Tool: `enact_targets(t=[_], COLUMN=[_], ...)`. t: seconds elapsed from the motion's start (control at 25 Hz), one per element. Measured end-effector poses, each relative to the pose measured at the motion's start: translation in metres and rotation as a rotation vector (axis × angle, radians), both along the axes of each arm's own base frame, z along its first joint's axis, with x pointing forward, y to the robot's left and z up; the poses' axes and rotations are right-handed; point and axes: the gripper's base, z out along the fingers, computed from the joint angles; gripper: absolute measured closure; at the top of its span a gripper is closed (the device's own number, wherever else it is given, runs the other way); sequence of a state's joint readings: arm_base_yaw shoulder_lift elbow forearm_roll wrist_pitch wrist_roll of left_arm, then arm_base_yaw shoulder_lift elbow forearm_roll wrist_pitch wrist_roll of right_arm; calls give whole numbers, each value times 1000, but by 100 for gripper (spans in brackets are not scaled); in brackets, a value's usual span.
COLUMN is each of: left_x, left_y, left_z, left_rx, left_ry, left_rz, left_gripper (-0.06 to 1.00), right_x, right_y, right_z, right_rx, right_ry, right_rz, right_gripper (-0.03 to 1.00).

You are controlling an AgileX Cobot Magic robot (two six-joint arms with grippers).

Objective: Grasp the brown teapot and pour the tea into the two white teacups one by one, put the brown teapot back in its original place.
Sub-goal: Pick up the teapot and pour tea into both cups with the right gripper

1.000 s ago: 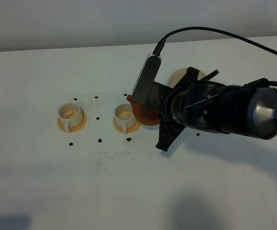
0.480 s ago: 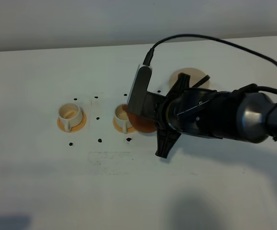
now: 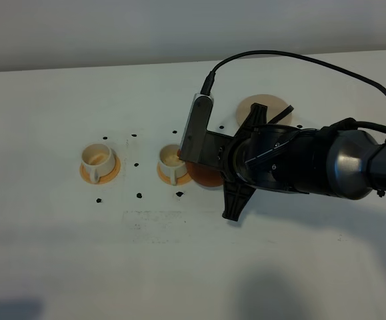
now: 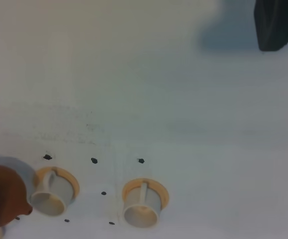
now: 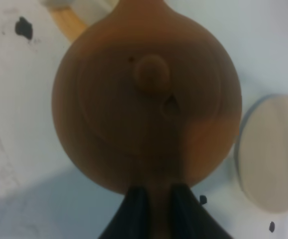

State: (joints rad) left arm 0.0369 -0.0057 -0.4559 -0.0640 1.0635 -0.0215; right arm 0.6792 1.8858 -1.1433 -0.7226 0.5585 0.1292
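Note:
My right gripper (image 5: 154, 200) is shut on the side handle of the brown teapot (image 5: 146, 94), whose lid knob faces the right wrist camera. From above, the teapot (image 3: 203, 177) hangs under the right arm (image 3: 293, 163), with its spout end at the rim of the nearer white teacup (image 3: 173, 163). The other white teacup (image 3: 98, 159) stands further left on its orange saucer. Both cups also show in the left wrist view (image 4: 51, 191) (image 4: 143, 204). The pale tan coaster (image 3: 265, 107) lies bare behind the arm. No tea shows. The left gripper is out of view.
Several small black dots (image 3: 139, 195) mark the white table (image 3: 79, 253) around the cups. The right arm's black cable (image 3: 299, 57) arcs over the back of the table. A dark shape (image 4: 278, 22) sits in a corner of the left wrist view.
The right arm has kept the teapot at the nearer cup. The cups and the coaster have not moved.

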Motion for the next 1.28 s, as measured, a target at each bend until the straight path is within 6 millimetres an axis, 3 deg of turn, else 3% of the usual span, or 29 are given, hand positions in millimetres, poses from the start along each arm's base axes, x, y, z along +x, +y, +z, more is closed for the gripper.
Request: enact_targets(t=[1.28], left_x=[0], left_y=[0], left_z=[0], left_rx=[2], left_ry=[0], left_rz=[-1], left_gripper=[62], right_x=[6], right_y=[2], right_z=[8], right_rx=[-106], right_ry=[-89], right_rz=[100], right_gripper=[87])
